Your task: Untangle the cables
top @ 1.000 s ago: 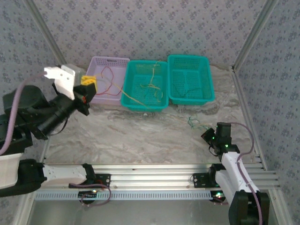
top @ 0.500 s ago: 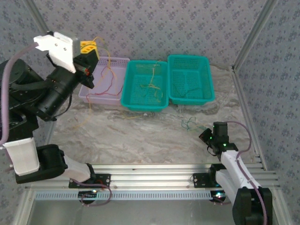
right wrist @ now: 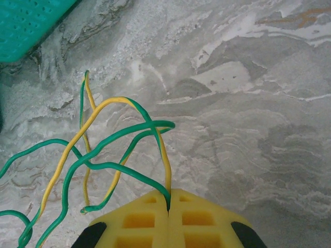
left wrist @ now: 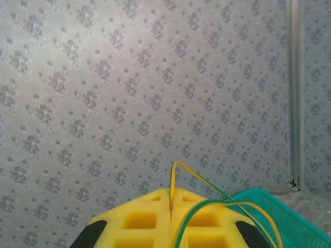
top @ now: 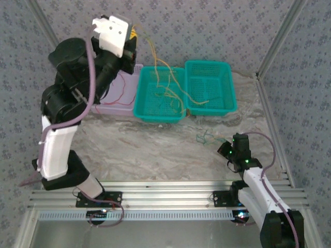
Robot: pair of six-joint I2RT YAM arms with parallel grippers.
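Yellow-orange cables (top: pixel 164 77), thin as thread, are pinched in the left gripper (top: pixel 133 37), which is held high up by the patterned wall (top: pixel 207 26). From there the strands are strung steeply down and to the right into the nearer teal basket (top: pixel 138 109). Their long axis is close to upright, and the loose ends are heaped in a tangle on the basket floor. One strand is draped over into the second teal basket (top: pixel 231 82).

In the left wrist view the yellow fingers (left wrist: pixel 139 222) are pressed together. A yellow strand and a green one are caught in the seam and arched off to the right. A red cable (top: pixel 125 88) is looped in the lilac basket (top: pixel 119 109), apart from the rest.

Down on the marble table (top: pixel 129 144), a small bunch of green and yellow cables (right wrist: pixel 103 150) is clamped in the right gripper (right wrist: pixel 169 204), with the fingers squeezed together on it. Those are sprawled flat in crossing loops and fanned away from the fingertips toward the baskets.
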